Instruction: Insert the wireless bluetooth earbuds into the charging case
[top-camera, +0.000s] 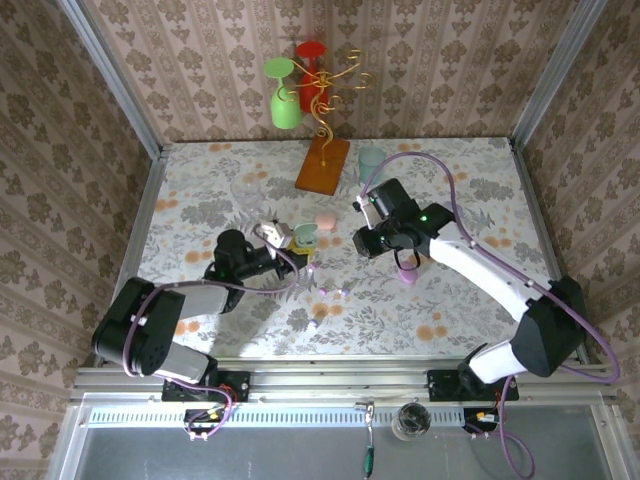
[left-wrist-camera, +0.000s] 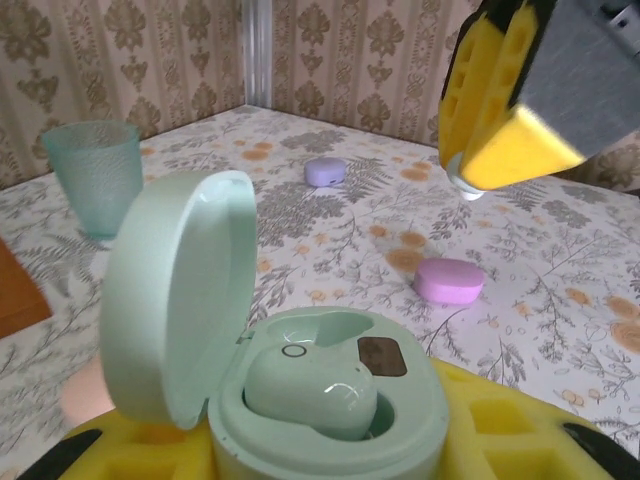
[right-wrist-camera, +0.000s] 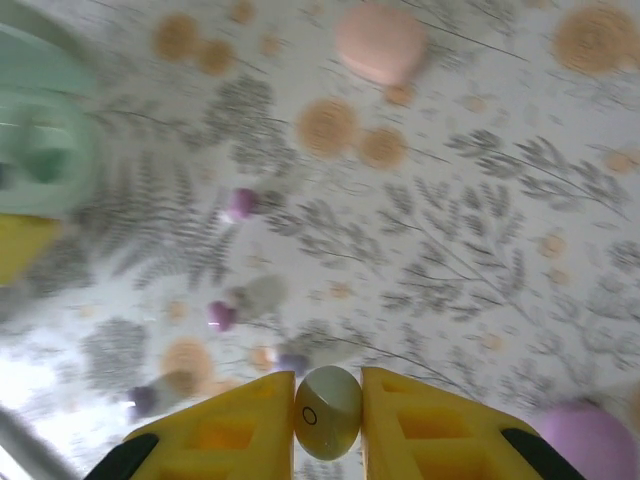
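Green plastic sits in my left gripper (left-wrist-camera: 322, 462). My left jaws squeeze the sides of the little green case (left-wrist-camera: 415, 418) and hold it up off the table (top-camera: 200, 215). Its lid (left-wrist-camera: 180, 300) stands open on the back side. One green bud (left-wrist-camera: 310, 395) lies snug in a hole inside the case.

Far back on the left stands a clear glass (top-camera: 248, 190). Next comes a wooden block (top-camera: 322, 166) with a gold wire tree on it, and a green cup (top-camera: 283, 95) and a red cup (top-camera: 311, 62) hang there. A peach case (top-camera: 325, 219) lies shut on the flowery cloth, just behind the green case.

In front of the green case, some loose buds (top-camera: 322, 292) lie on the table, well apart from each other. Some are purple and one looks pale. They are tiny next to the cases.

A blue-green cup (top-camera: 371, 160) stands at the back.

My right gripper (right-wrist-camera: 327, 388) hangs in the air near the green case, not touching it. My right jaws pinch a pale bud (right-wrist-camera: 326, 420) between the yellow fingers (right-wrist-camera: 240, 425). The bud pokes out past the tips, above the table.

On the right lie two more shut cases, a purple case (left-wrist-camera: 325, 172) farther back and a pink case (left-wrist-camera: 449, 280) nearer.
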